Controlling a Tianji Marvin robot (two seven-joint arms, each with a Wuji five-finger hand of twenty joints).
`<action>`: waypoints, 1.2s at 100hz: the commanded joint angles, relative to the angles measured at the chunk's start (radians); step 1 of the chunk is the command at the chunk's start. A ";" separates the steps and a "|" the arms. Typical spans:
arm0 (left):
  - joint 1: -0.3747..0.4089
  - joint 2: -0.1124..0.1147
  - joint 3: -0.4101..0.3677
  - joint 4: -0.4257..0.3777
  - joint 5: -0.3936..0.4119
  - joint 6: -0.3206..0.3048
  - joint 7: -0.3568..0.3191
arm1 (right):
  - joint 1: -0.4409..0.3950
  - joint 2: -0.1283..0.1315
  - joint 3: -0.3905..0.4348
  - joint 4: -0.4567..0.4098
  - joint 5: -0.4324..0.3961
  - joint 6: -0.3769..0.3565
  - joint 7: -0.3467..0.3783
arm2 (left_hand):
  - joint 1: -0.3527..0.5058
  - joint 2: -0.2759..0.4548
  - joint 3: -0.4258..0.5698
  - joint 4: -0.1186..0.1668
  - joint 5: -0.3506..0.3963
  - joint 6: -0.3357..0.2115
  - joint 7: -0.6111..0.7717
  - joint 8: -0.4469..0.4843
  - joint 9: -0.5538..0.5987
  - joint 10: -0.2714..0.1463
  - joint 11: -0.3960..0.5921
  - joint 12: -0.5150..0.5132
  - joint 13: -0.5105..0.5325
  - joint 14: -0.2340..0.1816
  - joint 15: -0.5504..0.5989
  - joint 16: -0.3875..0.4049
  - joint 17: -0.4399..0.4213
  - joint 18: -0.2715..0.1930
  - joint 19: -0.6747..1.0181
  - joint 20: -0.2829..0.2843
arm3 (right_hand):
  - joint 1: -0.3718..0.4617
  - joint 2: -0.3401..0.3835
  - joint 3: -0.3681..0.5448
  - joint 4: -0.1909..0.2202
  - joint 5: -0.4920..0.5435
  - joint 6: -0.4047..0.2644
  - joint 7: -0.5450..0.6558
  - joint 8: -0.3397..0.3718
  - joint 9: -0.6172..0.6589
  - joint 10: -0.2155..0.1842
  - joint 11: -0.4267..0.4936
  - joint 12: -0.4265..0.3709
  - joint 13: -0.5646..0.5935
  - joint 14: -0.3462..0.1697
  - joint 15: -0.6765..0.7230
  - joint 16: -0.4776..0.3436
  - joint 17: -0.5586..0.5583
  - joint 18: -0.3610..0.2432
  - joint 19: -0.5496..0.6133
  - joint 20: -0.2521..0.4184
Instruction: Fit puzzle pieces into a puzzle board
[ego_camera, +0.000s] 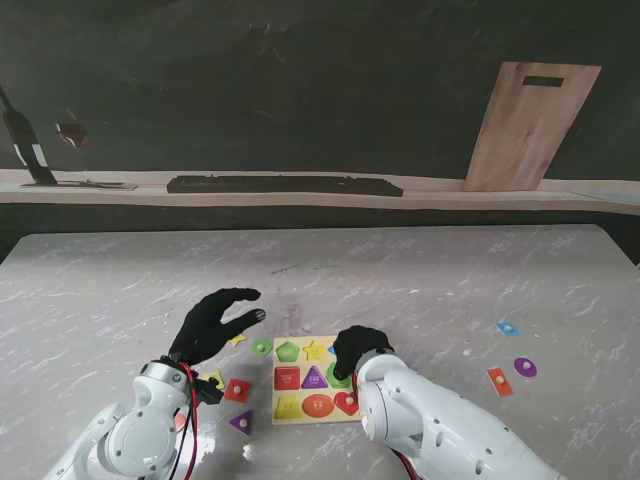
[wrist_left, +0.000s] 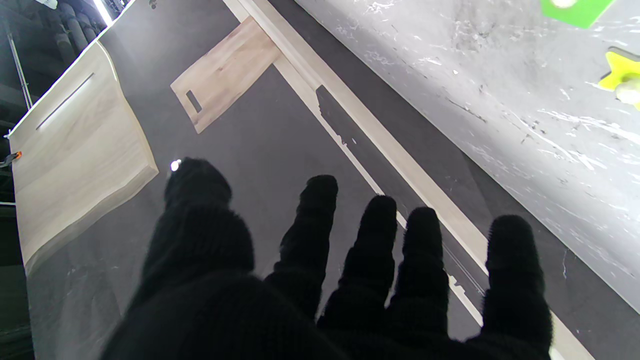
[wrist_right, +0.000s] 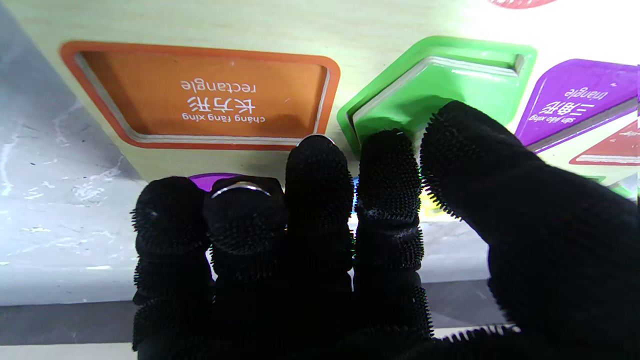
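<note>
Grey marbled counter (ego_camera: 420, 280) under a dark back wall, with a pale ledge, a long black bar (ego_camera: 285, 185) lying on it and a wooden board (ego_camera: 528, 125) leaning at the right. Near the front middle, a pale wooden puzzle board (ego_camera: 330, 343), lying flat, between the two arms. Left hand (ego_camera: 212, 325) in a black glove, raised just left of the puzzle board, fingers (wrist_left: 312, 220) spread apart and holding nothing. Right hand (ego_camera: 357, 350) also gloved, down on the puzzle board's right side, fingers (wrist_right: 317, 180) bunched together, fingertips and thumb on or over a green piece (wrist_right: 440, 85) in its green-rimmed recess; whether actually pinching it or only pressing, cannot tell. Beside that recess, seen from the right wrist, an unfilled orange rectangle slot (wrist_right: 205, 95). Loose pieces scattered on the counter: a yellow star (ego_camera: 237, 340) and a green piece (ego_camera: 262, 346) just left of the puzzle board, a red square (ego_camera: 238, 390) and a purple triangle (ego_camera: 242, 421) nearer to me by the left forearm. Well off to the right, a small blue piece (ego_camera: 507, 327), a purple piece (ego_camera: 525, 367) and a red piece (ego_camera: 499, 381).
</note>
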 joint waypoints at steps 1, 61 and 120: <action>0.003 -0.002 0.001 -0.002 -0.004 -0.002 -0.001 | -0.006 0.003 -0.008 0.010 -0.009 -0.016 0.002 | 0.014 0.030 -0.011 0.022 0.005 -0.009 -0.011 -0.004 -0.002 -0.004 -0.012 -0.013 0.003 0.007 -0.011 0.001 -0.004 -0.170 -0.009 -0.008 | 0.029 0.038 0.076 0.096 0.022 -0.112 -0.003 0.005 -0.001 0.064 0.027 0.007 0.002 0.001 0.030 0.012 -0.016 0.032 0.034 0.017; -0.001 -0.002 0.003 0.002 -0.006 -0.001 -0.005 | -0.009 0.023 0.005 0.019 -0.085 -0.101 0.006 | 0.014 0.030 -0.011 0.022 0.006 -0.009 -0.013 -0.005 0.000 -0.005 -0.012 -0.014 0.004 0.007 -0.010 0.001 -0.003 -0.171 -0.009 -0.008 | 0.026 0.051 0.059 0.123 0.004 -0.150 -0.004 0.019 -0.031 0.048 0.019 0.000 -0.033 -0.013 0.012 0.017 -0.044 0.013 0.010 0.015; -0.007 -0.002 0.009 0.007 -0.009 0.002 -0.007 | -0.024 0.044 0.042 0.027 -0.140 -0.222 0.012 | 0.014 0.030 -0.011 0.022 0.006 -0.010 -0.011 -0.004 -0.002 -0.005 -0.012 -0.014 0.003 0.007 -0.010 0.001 -0.004 -0.171 -0.009 -0.008 | 0.020 0.051 0.060 0.127 -0.004 -0.185 -0.008 0.032 -0.043 0.027 0.011 -0.005 -0.055 -0.026 -0.008 0.024 -0.060 -0.003 -0.015 0.012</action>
